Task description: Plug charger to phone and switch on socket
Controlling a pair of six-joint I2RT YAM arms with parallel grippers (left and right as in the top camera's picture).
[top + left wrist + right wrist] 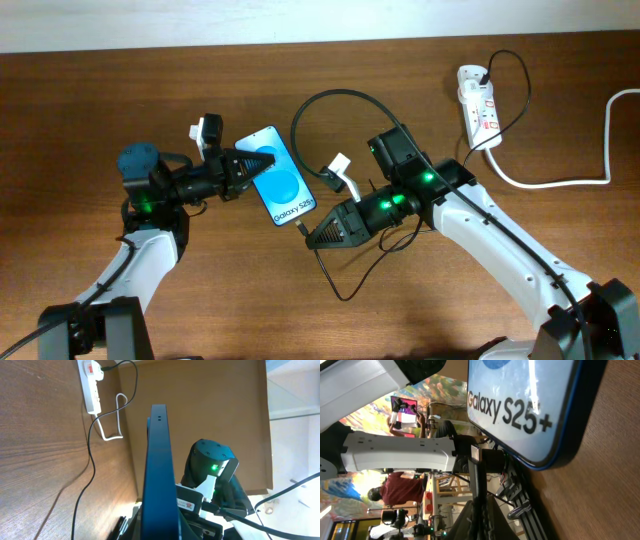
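Note:
The phone [281,186] has a blue screen reading "Galaxy S25+". My left gripper [247,165] is shut on its upper end and holds it flat, screen up. In the left wrist view its dark edge [159,460] rises between the jaws [160,522]. My right gripper [318,234] is shut on the black charger cable [322,100], with the plug tip [304,226] right at the phone's lower end. In the right wrist view the plug [475,457] sticks out of the jaws [479,505] just short of the phone [520,405]. The white socket [478,100] lies at the back right.
The thick white cord [560,181] runs from the socket to the right edge. The black cable loops behind my right arm and trails below my right gripper [345,290]. The socket [91,385] and cable [90,460] also show in the left wrist view.

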